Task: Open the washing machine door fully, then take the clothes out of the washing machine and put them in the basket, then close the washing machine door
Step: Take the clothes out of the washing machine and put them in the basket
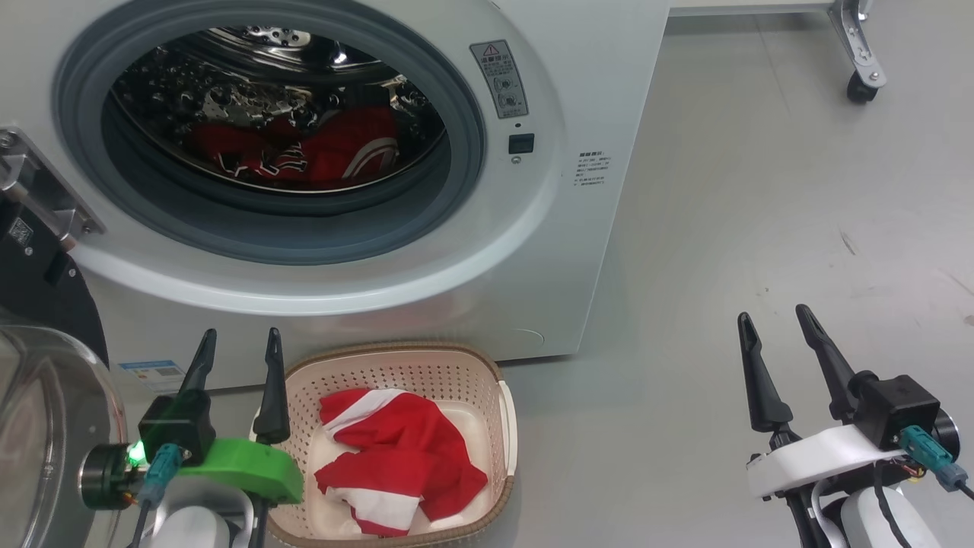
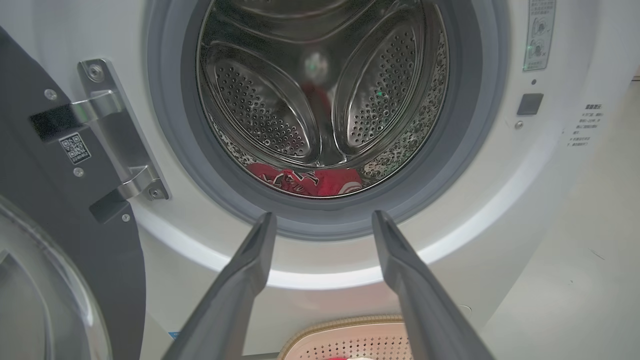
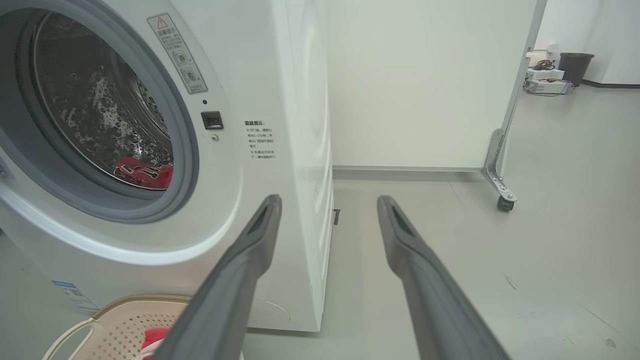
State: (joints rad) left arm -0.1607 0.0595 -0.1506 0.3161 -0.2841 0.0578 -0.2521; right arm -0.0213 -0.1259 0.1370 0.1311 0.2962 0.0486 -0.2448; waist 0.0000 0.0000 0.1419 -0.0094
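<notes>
Door glass beside basket (caster beyond)

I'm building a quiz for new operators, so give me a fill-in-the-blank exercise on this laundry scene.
The washing machine door stands ____.
One red jersey lies in the ____.
More red clothes lie in the washing machine's steel ____.
The left gripper and right gripper each hold ____.
Missing words: open; basket; drum; nothing.
</notes>
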